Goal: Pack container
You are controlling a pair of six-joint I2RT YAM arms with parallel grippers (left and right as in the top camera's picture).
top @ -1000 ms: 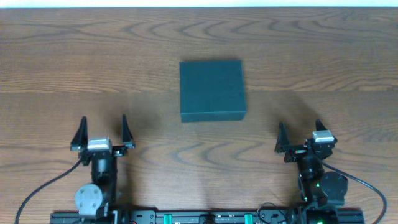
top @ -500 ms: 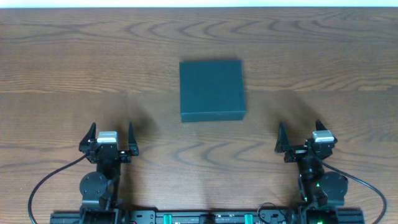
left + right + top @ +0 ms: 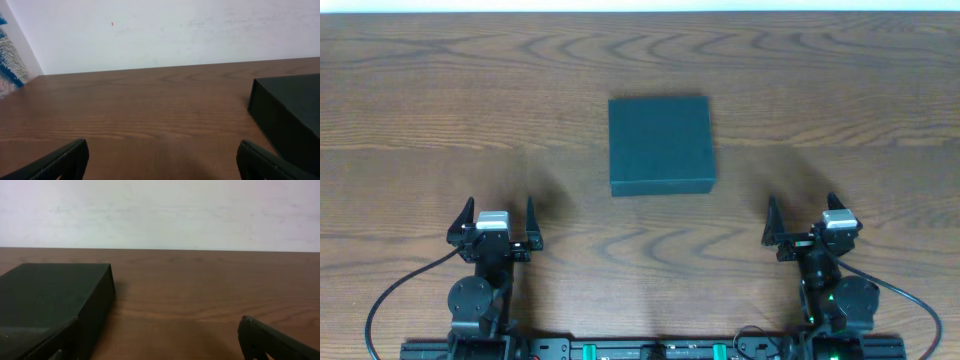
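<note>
Teal-black container (image 3: 661,145) sits square to table (image 3: 420,100) edges, open wood all round; left gripper (image 3: 499,210) and right gripper (image 3: 802,207) gape empty.

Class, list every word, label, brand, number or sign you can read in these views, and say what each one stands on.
No readable text in any view.
The container: plain dark surfaces, no print or label.
The table: wood grain only.
The base rail along the near edge: green and pale spots, too small to read as any marking.
</note>
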